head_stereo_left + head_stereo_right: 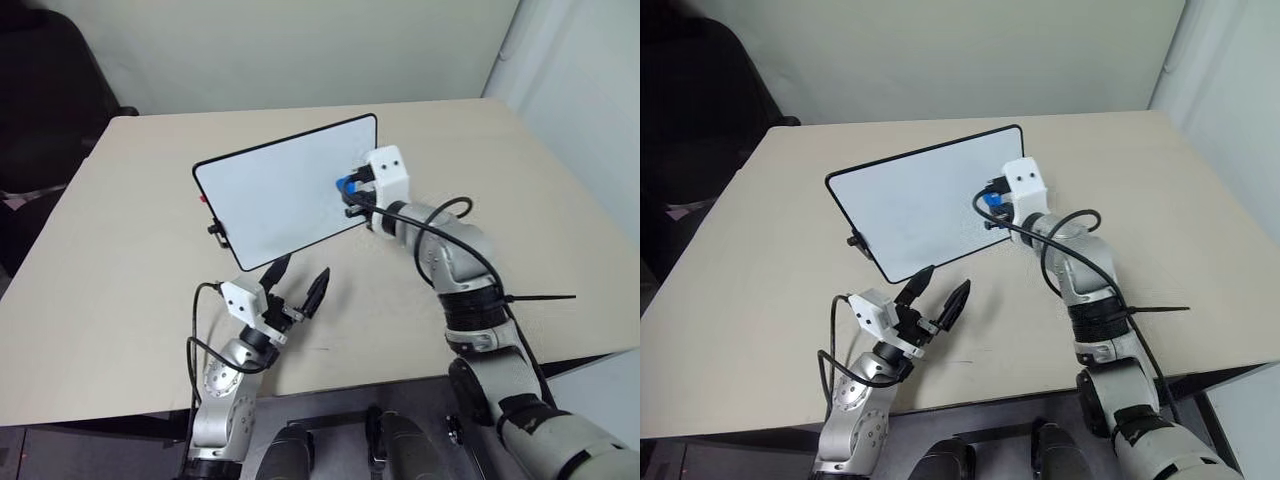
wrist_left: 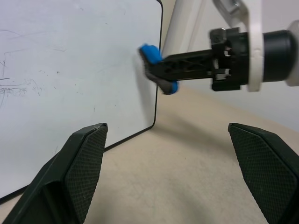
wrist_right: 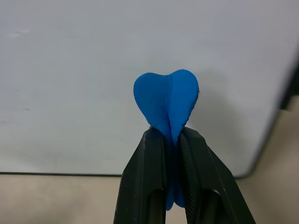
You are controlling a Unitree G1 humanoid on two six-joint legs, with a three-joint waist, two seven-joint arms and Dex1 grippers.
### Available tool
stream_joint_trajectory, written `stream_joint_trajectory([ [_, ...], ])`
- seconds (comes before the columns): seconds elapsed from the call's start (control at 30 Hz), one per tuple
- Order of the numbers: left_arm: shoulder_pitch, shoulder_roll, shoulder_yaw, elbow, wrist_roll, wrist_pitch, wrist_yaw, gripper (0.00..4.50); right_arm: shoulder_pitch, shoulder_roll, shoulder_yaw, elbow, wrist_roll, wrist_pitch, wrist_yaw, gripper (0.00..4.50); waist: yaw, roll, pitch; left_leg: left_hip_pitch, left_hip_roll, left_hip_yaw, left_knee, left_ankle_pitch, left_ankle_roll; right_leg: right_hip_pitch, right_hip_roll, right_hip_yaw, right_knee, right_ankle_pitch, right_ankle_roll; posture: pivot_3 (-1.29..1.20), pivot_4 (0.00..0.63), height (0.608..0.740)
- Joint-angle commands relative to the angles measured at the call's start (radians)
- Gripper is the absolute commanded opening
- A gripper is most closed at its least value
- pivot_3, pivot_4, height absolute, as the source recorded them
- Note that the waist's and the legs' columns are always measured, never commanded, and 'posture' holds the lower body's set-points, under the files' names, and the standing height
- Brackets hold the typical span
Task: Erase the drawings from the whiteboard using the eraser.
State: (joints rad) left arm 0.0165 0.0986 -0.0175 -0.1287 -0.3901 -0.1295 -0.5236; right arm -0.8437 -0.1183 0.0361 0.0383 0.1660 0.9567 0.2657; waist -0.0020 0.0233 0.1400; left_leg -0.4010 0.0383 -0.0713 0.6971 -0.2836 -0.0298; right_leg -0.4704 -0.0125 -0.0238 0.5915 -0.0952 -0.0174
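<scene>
No text, label, brand, number or sign can be read anywhere. The white rectangular whiteboard with a thin black frame (image 1: 285, 195) carries only faint grey smears and stray strokes on its left part, seen in the left wrist view; they form no letters or figures.

Silver-grey jointed arms with black bands. White boxy housing behind each gripper: left gripper (image 1: 298, 287), right gripper (image 1: 348, 186). Black tapered fingers (image 2: 86, 158) with fine mesh texture. Loose black cables looping along both forearms.
</scene>
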Motion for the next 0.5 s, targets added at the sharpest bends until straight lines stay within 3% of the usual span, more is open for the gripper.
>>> stream_joint_trajectory([
  [0.03, -0.011, -0.006, -0.005, -0.009, 0.001, -0.019, -0.008, 4.5, 0.047, -0.039, -0.021, -0.129, 0.022, 0.111, -0.004, 0.19, 0.001, 0.0, 0.0, 0.0, 0.0, 0.0, 0.0, 0.0, 0.0, 0.0, 0.0, 0.0, 0.0, 0.0, 0.0, 0.0, 0.15, 0.737],
  [0.27, -0.011, -0.013, -0.022, 0.002, 0.0, -0.016, -0.018, 4.5, 0.158, -0.126, -0.05, -0.278, 0.026, 0.418, -0.021, 0.19, 0.002, 0.0, 0.0, 0.001, 0.0, 0.002, 0.001, 0.001, 0.001, 0.001, 0.0, 0.0, 0.0, -0.001, 0.003, 0.0, 0.15, 0.737],
  [0.5, -0.016, -0.021, -0.031, 0.013, 0.006, -0.013, -0.021, 4.5, 0.22, -0.173, -0.08, -0.318, 0.031, 0.505, -0.013, 0.19, 0.002, 0.0, 0.0, 0.002, 0.0, 0.002, 0.001, 0.003, 0.003, 0.004, 0.0, 0.0, 0.0, 0.0, 0.005, 0.0, 0.15, 0.737],
])
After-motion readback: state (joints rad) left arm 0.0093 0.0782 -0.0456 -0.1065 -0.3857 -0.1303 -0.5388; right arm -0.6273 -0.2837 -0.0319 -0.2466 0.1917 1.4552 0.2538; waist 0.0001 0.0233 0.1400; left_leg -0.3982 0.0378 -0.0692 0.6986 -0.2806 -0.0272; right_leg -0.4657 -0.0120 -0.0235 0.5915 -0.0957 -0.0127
